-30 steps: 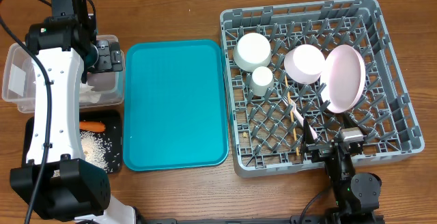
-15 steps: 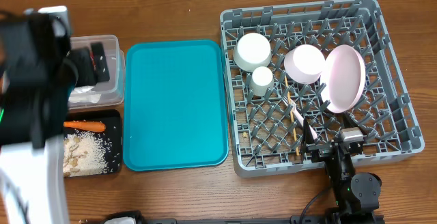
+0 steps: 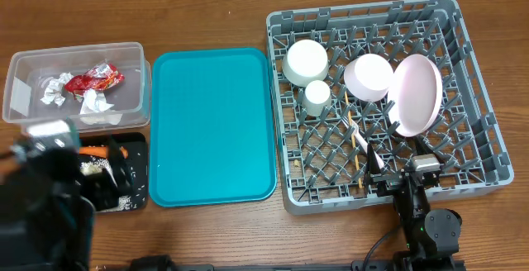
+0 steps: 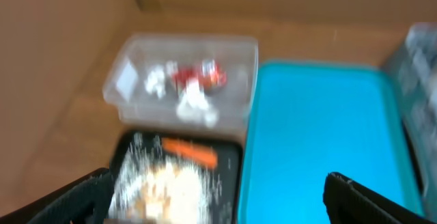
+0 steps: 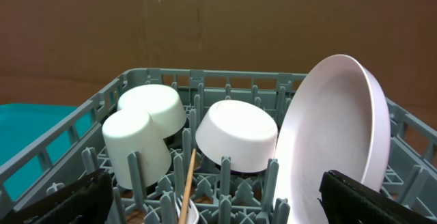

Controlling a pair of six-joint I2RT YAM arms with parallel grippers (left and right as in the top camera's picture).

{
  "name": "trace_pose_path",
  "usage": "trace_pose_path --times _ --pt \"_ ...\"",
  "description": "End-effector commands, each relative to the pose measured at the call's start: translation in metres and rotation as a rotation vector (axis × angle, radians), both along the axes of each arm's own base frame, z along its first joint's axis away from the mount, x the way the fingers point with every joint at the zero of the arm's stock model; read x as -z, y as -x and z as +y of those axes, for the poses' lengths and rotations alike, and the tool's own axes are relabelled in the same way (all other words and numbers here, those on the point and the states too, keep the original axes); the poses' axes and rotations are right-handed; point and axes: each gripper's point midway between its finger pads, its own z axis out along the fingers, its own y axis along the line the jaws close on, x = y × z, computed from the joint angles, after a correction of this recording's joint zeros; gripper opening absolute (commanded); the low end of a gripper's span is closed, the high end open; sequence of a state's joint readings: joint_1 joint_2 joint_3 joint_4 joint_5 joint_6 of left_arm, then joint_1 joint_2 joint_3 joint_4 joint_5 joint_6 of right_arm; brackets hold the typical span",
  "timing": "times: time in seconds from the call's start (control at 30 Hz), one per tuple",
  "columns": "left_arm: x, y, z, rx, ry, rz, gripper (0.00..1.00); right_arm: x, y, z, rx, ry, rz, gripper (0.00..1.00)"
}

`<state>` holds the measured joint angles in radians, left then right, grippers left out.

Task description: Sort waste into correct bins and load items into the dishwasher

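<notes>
Since the napkins (image 3: pixel 95 102) and the wrapper (image 3: pixel 93 79) lie in the tub (image 3: pixel 25 97), ahead and to the left of the left gripper (image 4: pixel 218 179), and the carrot (image 4: pixel 191 152) and rice (image 4: pixel 164 183) lie in the black tray (image 3: pixel 139 172) just under its left finger, the sorting looks done. That gripper's jaws are spread wide with nothing between them. The teal tray (image 3: pixel 211 122), ahead and to their right, carries nothing that I can see. The rack (image 3: pixel 479 172) holds one bowl (image 3: pixel 369 76) straight ahead of the right gripper (image 5: pixel 215 182), the cup (image 3: pixel 316 95) and another white dish ahead-left and the plate (image 3: pixel 417 95) on edge ahead-right. The chopstick (image 5: pixel 186 183) rises between the right gripper's jaws, which are also fully spread and grip nothing. I judge the task all but complete, and the next move calls only for bringing the left arm back while the right stays still. The left arm (image 3: pixel 45 213) is a blur covering much of the black tray, the left wrist view is smeared, scraps cannot be told from rice, and the fork (image 3: pixel 372 157) is hard to make out.
</notes>
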<state>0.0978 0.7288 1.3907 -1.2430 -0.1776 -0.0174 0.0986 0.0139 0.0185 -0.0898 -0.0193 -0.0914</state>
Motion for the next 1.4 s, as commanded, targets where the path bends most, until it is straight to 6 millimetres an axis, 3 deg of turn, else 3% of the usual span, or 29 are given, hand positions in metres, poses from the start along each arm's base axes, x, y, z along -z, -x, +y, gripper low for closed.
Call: trace_pose_path --times 0.0,0.13,0.27,0.57,1.0,1.37 --pt "0.042 0.016 0.000 0.004 -0.019 0.070 1.00 0.001 0.000 -0.001 0.003 0.006 -0.007 1.00" --pt "0.075 0.015 -0.010 0.048 0.022 0.042 1.00 0.001 0.000 -0.001 0.003 0.006 -0.007 1.00" --pt "0.106 -0.011 -0.033 0.174 0.086 -0.074 1.00 0.001 0.000 -0.001 0.003 0.006 -0.007 1.00" --pt "0.142 -0.053 -0.069 0.392 0.153 -0.354 1.00 0.001 0.000 -0.001 0.003 0.006 -0.007 1.00" --pt "0.162 -0.066 -0.057 0.326 0.169 -0.616 1.00 0.001 0.000 -0.001 0.003 0.006 -0.007 1.00" --pt "0.195 -0.066 -0.019 0.092 0.134 -0.546 1.00 0.001 0.000 -0.001 0.003 0.006 -0.007 1.00"
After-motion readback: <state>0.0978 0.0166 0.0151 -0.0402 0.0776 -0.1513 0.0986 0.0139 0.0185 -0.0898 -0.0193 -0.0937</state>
